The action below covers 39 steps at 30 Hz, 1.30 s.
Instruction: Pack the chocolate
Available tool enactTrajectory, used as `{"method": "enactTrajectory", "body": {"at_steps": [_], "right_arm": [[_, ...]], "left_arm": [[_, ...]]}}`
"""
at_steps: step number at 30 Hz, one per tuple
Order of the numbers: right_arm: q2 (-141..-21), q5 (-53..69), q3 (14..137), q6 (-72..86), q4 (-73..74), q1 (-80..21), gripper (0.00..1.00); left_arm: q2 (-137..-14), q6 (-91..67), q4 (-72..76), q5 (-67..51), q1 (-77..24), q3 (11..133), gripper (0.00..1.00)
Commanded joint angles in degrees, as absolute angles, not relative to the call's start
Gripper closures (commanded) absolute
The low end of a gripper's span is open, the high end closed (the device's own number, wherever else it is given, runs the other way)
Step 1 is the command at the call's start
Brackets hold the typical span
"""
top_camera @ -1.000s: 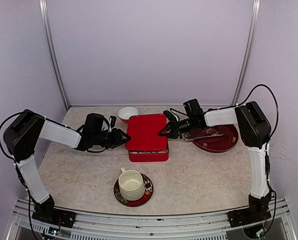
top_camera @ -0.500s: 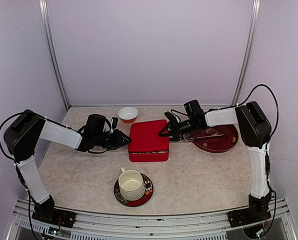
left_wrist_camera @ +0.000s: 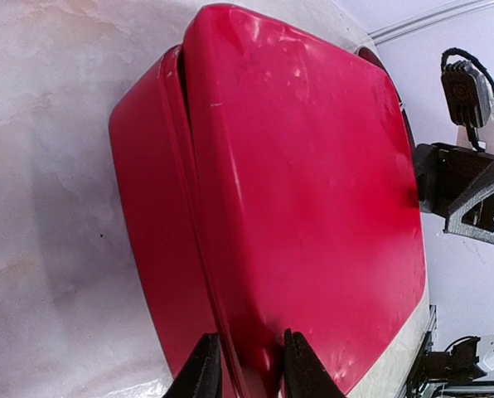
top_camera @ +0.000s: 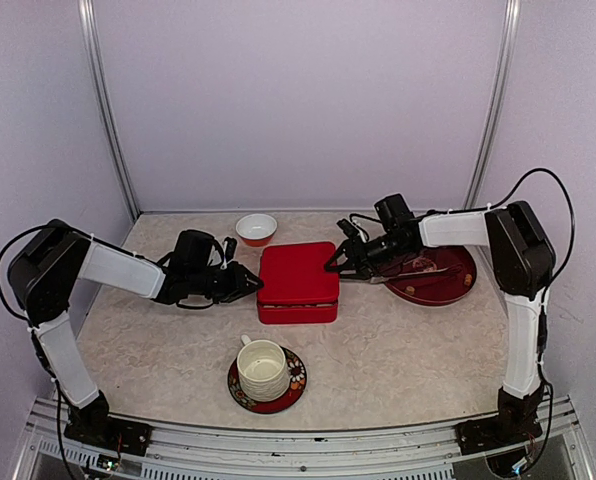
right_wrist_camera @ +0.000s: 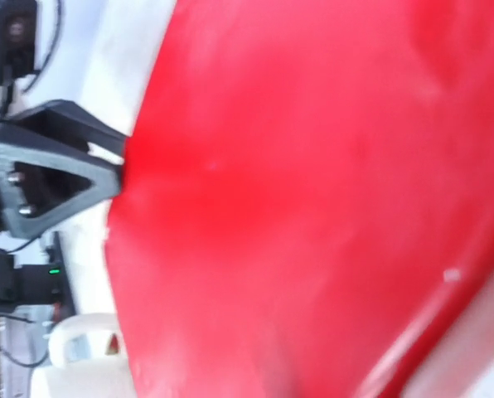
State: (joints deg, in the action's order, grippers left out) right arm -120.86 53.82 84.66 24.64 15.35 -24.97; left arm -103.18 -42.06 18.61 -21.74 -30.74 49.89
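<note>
The red box (top_camera: 298,285) lies at mid-table with its lid (left_wrist_camera: 313,191) down flat on it. No chocolate shows in any view. My left gripper (top_camera: 250,283) is at the box's left side; in the left wrist view its fingers (left_wrist_camera: 204,369) straddle the lid's rim, shut on it. At the box's right edge my right gripper (top_camera: 336,262) has its jaws spread, with nothing between them. The right wrist view is filled by the blurred red lid (right_wrist_camera: 313,207); its own fingers do not show.
A dark red plate (top_camera: 448,290) with metal tongs (top_camera: 410,272) sits right of the box. A small white bowl (top_camera: 256,228) stands behind the box. A white cup (top_camera: 263,365) on a patterned saucer (top_camera: 290,395) is in front of it.
The lid has come down from a raised tilt to flat on the box. My right gripper has let go of it, opened and drawn slightly right. The left gripper has closed on the rim.
</note>
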Motion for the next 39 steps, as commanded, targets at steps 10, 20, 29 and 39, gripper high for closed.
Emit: {"method": "enactTrajectory", "body": {"at_steps": [10, 20, 29, 39], "right_arm": [[-121.0, 43.7, 87.1, 16.7, 23.8, -25.9, 0.55], [-122.1, 44.2, 88.9, 15.8, 24.6, -27.1, 0.77], [-121.1, 44.8, 87.2, 15.0, 25.3, -27.7, 0.79], [-117.0, 50.9, 83.5, 18.6, 20.6, -26.4, 0.54]], "left_arm": [[-101.1, -39.1, 13.9, -19.8, -30.5, 51.7, 0.55], [-101.7, -36.3, 11.0, -19.1, -30.3, 55.1, 0.41], [-101.9, -35.2, 10.4, -21.1, -31.4, 54.8, 0.55], [-100.3, -33.6, 6.7, -20.0, -33.9, 53.5, 0.67]]}}
